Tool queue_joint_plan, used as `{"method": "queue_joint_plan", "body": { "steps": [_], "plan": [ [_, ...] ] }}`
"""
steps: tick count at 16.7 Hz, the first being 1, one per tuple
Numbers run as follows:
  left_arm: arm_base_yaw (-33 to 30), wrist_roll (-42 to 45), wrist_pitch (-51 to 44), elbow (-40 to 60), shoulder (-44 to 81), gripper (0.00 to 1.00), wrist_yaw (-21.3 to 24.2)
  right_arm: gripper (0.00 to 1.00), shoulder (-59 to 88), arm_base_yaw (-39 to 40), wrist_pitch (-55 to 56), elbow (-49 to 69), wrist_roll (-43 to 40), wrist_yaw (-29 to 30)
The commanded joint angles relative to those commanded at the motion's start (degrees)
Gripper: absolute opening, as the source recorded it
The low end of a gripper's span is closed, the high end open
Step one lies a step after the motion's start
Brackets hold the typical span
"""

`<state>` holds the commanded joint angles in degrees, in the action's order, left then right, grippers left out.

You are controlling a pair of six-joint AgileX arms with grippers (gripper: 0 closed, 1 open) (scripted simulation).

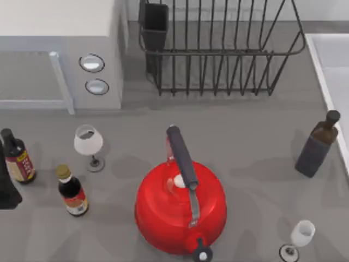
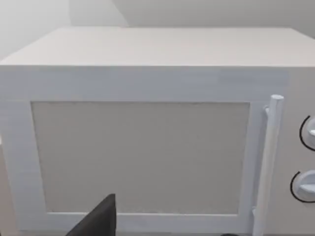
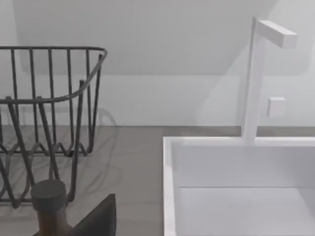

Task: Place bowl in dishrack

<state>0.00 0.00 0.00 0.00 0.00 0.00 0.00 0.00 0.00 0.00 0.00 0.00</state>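
One grey table [image 1: 256, 147] bears the dishrack [image 1: 218, 52], kettle [image 1: 180, 204] and microwave [image 1: 60, 49]; tool states cannot be told.

Each wrist view shows one flat, matte black, wedge-shaped gripper finger [image 2: 96, 219] with a straight edge [image 3: 98, 216].

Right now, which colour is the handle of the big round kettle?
Dark navy-black, on the red kettle; its handle shows best in the top view.
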Motion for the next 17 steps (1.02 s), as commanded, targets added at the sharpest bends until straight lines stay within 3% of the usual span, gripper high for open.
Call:
{"method": "queue_joint_plan", "body": {
  "steps": [4,8,17],
  "plan": [
    [0.0,0.0,0.0,0.0,0.0,1.00,0.0,1.00,1.9,-1.1,-1.7,1.8,-1.1,-0.1],
    [0.0,0.0,0.0,0.0,0.0,1.00,0.0,1.00,12.9,-7.1,-10.4,12.1,-6.7,-0.4],
    [0.0,0.0,0.0,0.0,0.0,1.00,0.0,1.00,62.6,-28.1,-42.8,47.9,-27.6,-0.9]
  ]
}}
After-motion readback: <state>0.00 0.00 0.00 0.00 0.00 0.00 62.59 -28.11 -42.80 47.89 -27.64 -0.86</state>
